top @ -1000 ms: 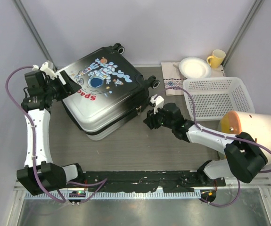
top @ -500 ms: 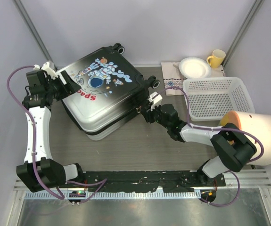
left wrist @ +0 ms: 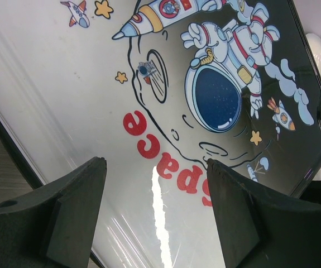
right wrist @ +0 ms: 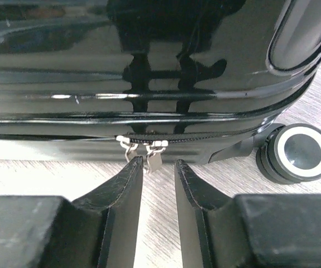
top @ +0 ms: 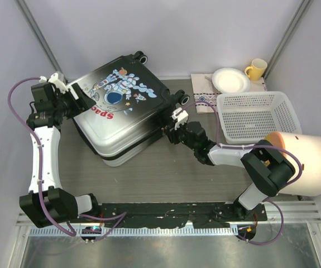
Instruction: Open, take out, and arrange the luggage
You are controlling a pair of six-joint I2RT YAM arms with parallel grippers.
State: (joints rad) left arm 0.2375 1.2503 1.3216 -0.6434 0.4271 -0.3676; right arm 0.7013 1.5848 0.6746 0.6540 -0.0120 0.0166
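Note:
The luggage (top: 121, 106) lies flat and closed on the table, astronaut print and red "Space" facing up. My left gripper (top: 81, 99) is open at its left corner; the left wrist view has both fingers spread wide over the glossy lid (left wrist: 166, 111), around nothing (left wrist: 154, 163). My right gripper (top: 168, 131) is at the suitcase's right side. In the right wrist view its jaws (right wrist: 158, 162) stand narrowly apart at two silver zipper pulls (right wrist: 154, 159); one pull hangs at the gap between the tips, the other sits behind the left finger. A wheel (right wrist: 297, 152) is to the right.
A white slatted basket (top: 255, 116) stands at the right. Behind it are a white plate (top: 230, 79), a yellow mug (top: 255, 68) and a patterned cloth (top: 205, 99). A large cream rounded object (top: 308, 162) sits at the far right beside the right arm.
My right gripper has moved left, up to the suitcase's zipper side, and its jaws have narrowed. The left arm has barely moved.

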